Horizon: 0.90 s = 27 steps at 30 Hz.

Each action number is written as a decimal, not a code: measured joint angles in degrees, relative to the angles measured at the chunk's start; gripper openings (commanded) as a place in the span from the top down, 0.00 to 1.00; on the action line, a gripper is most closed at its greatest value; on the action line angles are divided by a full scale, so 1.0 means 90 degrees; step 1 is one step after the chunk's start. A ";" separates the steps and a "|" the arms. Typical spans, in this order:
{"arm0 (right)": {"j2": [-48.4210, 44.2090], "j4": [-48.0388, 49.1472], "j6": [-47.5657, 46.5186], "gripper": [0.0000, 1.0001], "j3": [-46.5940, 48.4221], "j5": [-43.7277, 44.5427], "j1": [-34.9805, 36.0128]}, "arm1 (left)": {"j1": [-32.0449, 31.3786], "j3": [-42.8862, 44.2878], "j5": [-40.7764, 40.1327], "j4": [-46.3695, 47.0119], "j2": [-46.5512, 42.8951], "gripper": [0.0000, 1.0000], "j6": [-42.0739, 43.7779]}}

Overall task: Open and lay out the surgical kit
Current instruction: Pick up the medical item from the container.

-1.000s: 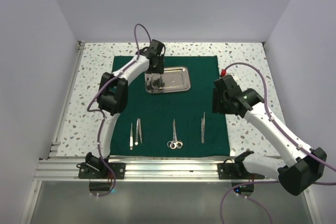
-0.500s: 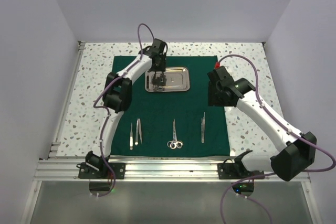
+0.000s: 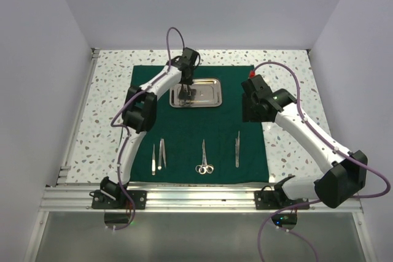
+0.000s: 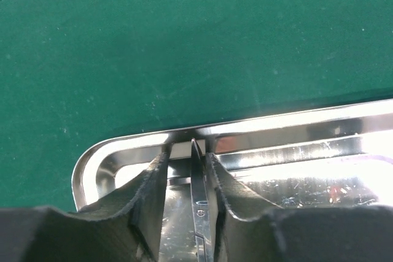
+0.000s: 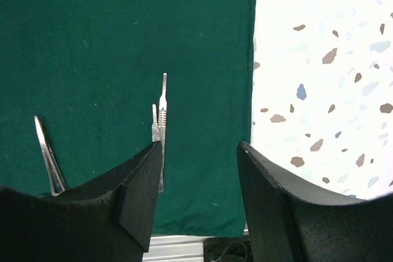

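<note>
The dark green cloth (image 3: pixel 184 133) lies spread flat on the table. The steel tray (image 3: pixel 212 94) sits on its far middle. My left gripper (image 3: pixel 186 92) reaches down into the tray's left end. In the left wrist view its fingers (image 4: pixel 147 194) stand apart on both sides of slim steel scissors (image 4: pixel 199 200) lying in the tray (image 4: pixel 110 151). The blade lies close to the right finger, with a gap to the left one. My right gripper (image 3: pixel 252 110) is open and empty, held above the cloth's right edge (image 5: pixel 245 90).
Near the cloth's front edge lie two tweezers (image 3: pixel 158 156), another pair of scissors (image 3: pixel 204 159) and two slim steel handles (image 3: pixel 237 149), which also show in the right wrist view (image 5: pixel 162 121). Speckled tabletop (image 3: pixel 288 72) surrounds the cloth. A metal rail (image 3: pixel 196 197) runs along the near edge.
My left gripper has shifted slightly right and lowered into the tray over the scissors. My right arm has swung back and left, towards the tray's right side.
</note>
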 measured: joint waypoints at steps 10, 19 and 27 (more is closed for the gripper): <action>0.0000 0.0075 -0.0141 0.44 -0.0032 0.0000 -0.0080 | -0.0063 -0.0129 -0.0044 0.0029 -0.0036 0.72 0.0027; -0.0015 0.0119 -0.0243 0.44 -0.0085 -0.0005 -0.0126 | -0.0053 -0.0316 0.0194 0.0182 -0.0121 1.00 -0.0090; -0.0015 0.0134 -0.0260 0.44 -0.0085 -0.0017 -0.0153 | -0.0032 -0.0219 0.0325 0.0078 -0.0121 1.00 -0.0080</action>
